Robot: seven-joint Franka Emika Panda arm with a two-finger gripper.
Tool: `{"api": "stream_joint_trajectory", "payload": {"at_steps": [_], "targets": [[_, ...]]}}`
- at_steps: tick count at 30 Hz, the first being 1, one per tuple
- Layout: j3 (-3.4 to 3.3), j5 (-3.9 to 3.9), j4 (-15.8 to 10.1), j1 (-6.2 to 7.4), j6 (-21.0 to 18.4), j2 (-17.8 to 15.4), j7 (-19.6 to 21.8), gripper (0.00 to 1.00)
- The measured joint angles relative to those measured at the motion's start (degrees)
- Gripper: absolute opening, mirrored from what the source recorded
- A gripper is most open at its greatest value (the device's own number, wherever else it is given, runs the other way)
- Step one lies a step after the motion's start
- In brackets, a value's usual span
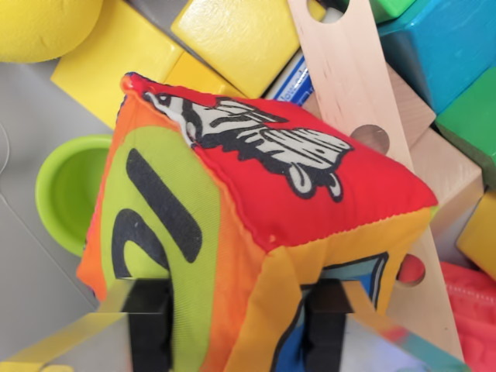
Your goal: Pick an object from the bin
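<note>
One soft fabric cube (256,209) fills most of the wrist view, sitting right at the gripper (236,325). Two black fingers (151,322) come up from the bottom edge, one on each side of the cube's lower corner: one by the green-and-orange face with a black numeral, the other by the yellow-orange face with a blue-and-black print. The fingers are still apart around the corner, not yet clamped on the cube. Red top face carries a zebra picture, tilted toward the camera; cube sits corner-on, not flat.

Whether the cube is lifted clear of the pile or resting on it: cannot tell from this angle.

Around it, in the bin:
- green cup (70,194) at the wrist view's left, open mouth facing up, partly hidden by the cube
- yellow ball (43,27) top left corner
- yellow blocks (232,35) along the top, at least two, one flat and one chunkier
- wooden plank (353,74) with round holes, running diagonally from top centre down to the right, passing behind the cube
- blue block (446,43) top right, green block (469,116) just below it, another green bit at the very top edge
- plain wooden blocks (446,174) under the plank on the right
- red mesh-like item (473,306) bottom right, partly cut off
- a small blue-and-white label between the yellow blocks and the plank, text too small to read

Grey bin floor (31,263) shows at the left.
</note>
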Motion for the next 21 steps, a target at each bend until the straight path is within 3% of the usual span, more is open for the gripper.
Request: {"api": "stream_joint_trajectory", "payload": {"at_steps": [21], "targets": [[0.00,0.12,0.0,0.00,-1.5,-1.6,-0.1,0.00]]}}
